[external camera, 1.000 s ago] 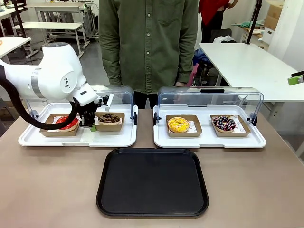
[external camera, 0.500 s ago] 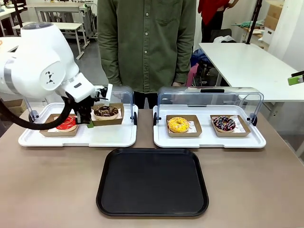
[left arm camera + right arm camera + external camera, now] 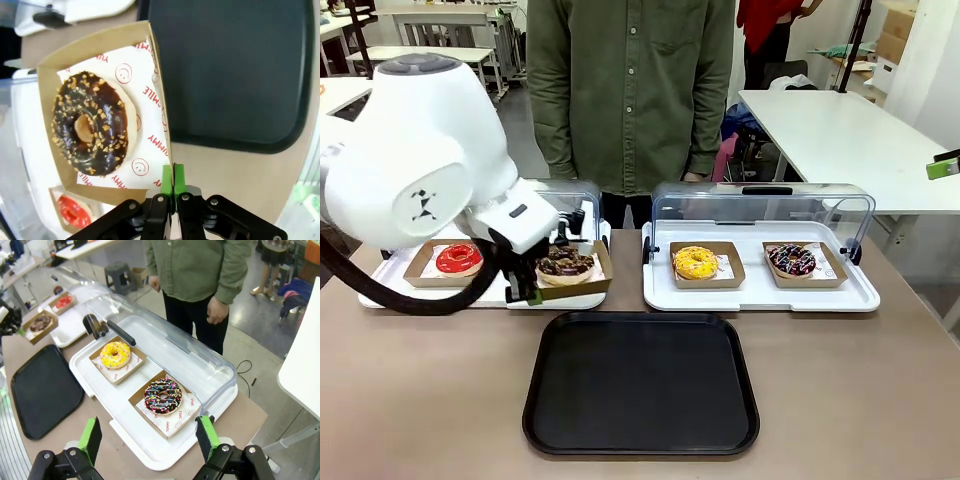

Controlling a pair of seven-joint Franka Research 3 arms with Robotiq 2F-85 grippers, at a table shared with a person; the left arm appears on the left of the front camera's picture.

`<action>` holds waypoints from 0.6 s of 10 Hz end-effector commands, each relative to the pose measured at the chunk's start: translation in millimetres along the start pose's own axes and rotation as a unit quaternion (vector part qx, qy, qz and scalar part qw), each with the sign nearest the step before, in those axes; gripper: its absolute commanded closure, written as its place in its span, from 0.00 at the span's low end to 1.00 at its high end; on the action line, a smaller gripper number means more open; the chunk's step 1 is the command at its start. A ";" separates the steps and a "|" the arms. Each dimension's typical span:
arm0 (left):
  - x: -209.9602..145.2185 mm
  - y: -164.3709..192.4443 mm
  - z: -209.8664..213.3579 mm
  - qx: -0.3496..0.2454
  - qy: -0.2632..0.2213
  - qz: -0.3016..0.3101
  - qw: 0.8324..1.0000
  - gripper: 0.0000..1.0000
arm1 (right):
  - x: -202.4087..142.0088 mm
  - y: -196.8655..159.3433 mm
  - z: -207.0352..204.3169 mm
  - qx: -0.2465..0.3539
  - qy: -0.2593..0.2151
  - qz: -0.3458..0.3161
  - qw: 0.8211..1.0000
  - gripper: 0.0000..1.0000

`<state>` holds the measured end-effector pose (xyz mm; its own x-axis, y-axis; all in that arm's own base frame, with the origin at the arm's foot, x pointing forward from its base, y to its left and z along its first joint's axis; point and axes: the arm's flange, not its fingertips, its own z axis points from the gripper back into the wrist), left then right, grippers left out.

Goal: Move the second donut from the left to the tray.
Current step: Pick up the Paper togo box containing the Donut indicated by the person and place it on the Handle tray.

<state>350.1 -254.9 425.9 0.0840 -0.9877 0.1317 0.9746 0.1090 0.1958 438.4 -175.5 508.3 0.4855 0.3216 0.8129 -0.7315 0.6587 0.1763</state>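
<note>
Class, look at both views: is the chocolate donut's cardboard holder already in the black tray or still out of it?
Out. The left gripper pinches the holder at its wall, beside the tray.

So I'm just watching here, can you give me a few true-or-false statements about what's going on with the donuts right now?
1. The left gripper pinches the edge of the chocolate donut's cardboard holder. True.
2. The chocolate donut already lies on the black tray. False: it hangs beside the white display tray, short of the black one.
3. The right gripper holds the yellow donut. False: it is open, holding nothing.
4. The red donut sits in its holder. True.
</note>
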 end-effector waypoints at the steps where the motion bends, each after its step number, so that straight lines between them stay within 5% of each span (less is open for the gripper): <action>1: 15.7 -23.0 -3.9 0.011 0.000 -0.003 1.000 0.98 | 1.4 3.7 -1.3 0.000 -0.006 -0.004 1.000 0.00; 6: 62.4 -96.7 -17.7 0.040 -0.024 -0.053 0.998 0.98 | 1.4 3.7 -1.3 0.000 -0.006 -0.004 1.000 0.00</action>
<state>273.1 -327.6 406.9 -0.0356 -0.9873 0.1549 0.9709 0.0026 0.2395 438.4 -175.5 508.3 0.4855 0.3217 0.8129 -0.7314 0.6587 0.1762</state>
